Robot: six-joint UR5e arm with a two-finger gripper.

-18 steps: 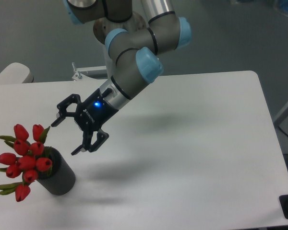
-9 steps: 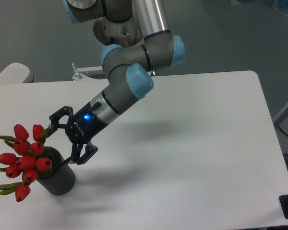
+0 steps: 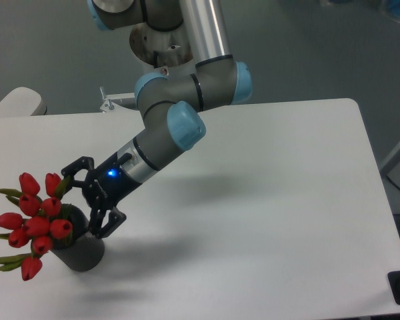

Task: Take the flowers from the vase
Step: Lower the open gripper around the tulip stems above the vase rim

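Just right of the vase (image 3: pixel 82 248), the gripper (image 3: pixel 85 200) hangs with its jaws spread, holding nothing. The flowers (image 3: pixel 37 217) lie to its left, standing in the vase, their stems leaning up and leftward from the rim: red closed tulip buds with narrow green leaves.

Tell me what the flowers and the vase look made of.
The flowers: probably artificial, plastic or fabric, since the red buds look uniform and evenly coloured; real ones cannot be ruled out. The vase: dark grey and matt, without glare, possibly plastic or rubber.
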